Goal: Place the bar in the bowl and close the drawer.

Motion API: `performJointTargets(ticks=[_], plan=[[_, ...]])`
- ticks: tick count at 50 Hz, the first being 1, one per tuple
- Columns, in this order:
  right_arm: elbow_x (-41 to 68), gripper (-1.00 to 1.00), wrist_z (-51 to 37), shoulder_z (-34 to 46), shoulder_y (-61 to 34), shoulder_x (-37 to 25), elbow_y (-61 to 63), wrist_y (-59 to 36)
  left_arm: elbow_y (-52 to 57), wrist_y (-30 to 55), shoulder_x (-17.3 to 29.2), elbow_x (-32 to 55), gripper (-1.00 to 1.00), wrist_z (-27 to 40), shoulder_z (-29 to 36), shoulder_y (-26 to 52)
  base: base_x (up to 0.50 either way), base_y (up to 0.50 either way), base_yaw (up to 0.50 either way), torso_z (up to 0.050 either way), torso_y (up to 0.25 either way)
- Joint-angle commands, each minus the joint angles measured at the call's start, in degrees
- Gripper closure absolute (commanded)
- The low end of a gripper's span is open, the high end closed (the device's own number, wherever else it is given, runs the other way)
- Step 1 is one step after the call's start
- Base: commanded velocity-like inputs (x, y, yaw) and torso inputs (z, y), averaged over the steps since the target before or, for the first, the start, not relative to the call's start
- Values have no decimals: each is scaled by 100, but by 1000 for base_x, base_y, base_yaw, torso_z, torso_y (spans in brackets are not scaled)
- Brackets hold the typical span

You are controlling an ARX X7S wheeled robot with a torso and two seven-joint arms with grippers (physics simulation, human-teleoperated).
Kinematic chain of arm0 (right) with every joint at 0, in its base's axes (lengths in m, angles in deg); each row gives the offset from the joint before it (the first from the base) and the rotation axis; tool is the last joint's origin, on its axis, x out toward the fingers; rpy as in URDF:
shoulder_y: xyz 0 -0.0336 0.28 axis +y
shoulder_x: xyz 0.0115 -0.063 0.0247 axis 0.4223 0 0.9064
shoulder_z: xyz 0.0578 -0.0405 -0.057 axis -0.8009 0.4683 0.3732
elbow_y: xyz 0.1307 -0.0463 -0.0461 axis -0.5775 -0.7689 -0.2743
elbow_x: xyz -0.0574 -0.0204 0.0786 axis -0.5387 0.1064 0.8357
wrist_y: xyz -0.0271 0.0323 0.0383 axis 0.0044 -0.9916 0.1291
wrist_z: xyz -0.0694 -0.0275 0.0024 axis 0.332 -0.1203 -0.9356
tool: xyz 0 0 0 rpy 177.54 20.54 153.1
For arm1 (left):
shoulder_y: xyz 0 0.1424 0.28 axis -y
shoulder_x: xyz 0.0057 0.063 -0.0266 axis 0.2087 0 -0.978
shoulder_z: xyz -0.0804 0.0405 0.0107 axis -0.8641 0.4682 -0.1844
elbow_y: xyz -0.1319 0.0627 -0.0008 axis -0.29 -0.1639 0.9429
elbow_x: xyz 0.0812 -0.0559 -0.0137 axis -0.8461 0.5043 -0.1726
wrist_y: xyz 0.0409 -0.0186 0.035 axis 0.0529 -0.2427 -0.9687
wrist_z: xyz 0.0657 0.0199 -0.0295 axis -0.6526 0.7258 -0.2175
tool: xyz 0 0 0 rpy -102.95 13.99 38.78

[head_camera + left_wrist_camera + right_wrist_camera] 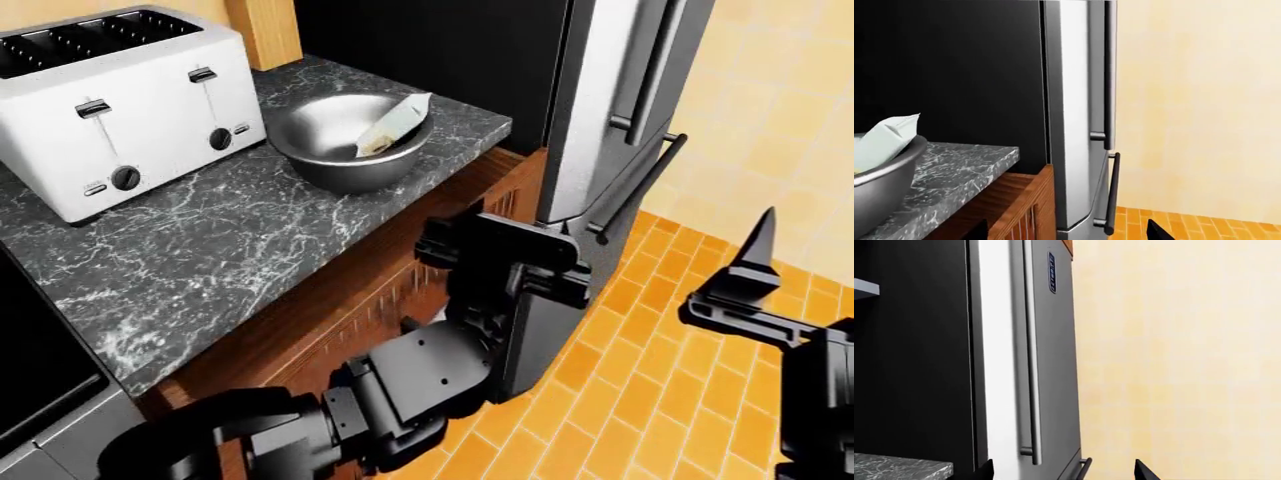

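The pale cream bar [396, 122] lies tilted inside the steel bowl [334, 160] on the counter, one end leaning over the rim. In the left wrist view the bar [887, 137] pokes up out of the bowl [881, 180]. The reddish-brown drawer [354, 300] front sits under the counter edge; its handle is hidden behind my left arm. I cannot tell whether the drawer [1031, 200] is fully closed. My left gripper [507, 255] is in front of that drawer, beside the fridge, open and empty [1067, 235]. My right gripper [747, 275] hangs open over the floor, also empty [1064, 472].
A white toaster [120, 90] stands on the dark marble counter [200, 250] left of the bowl. A tall steel fridge [601, 120] with long dark handles flanks the counter's right end. Orange tiled floor [641, 380] lies in front of it, with a cream wall behind.
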Motion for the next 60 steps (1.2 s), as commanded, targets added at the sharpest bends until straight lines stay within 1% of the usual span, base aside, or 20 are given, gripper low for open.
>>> performJointTargets(ticks=[1,12,21,30,42,60], plan=[[35,-100,54,-40,15,99,-79,-37,-342,-58,-11,-2,-100,391,144,-343,0,0,0,0,0],[23,-100,94,-66,53,157,-119,-37,-225,151,-11,-366,-100,914,146,-712,0,0,0,0,0],[61,-100,139,-109,24,163,-87,-107,-120,142,-11,-558,-100,1274,136,-992,0,0,0,0,0],[69,-100,170,-133,34,211,-116,-145,-193,72,-11,-414,-100,1421,136,-1174,0,0,0,0,0],[21,-100,177,-126,148,249,-163,-85,-179,27,-11,-175,-100,1329,139,-1440,0,0,0,0,0],[-16,-100,196,-160,232,312,-214,-72,-216,-60,-11,-73,-100,1586,142,-1678,0,0,0,0,0]])
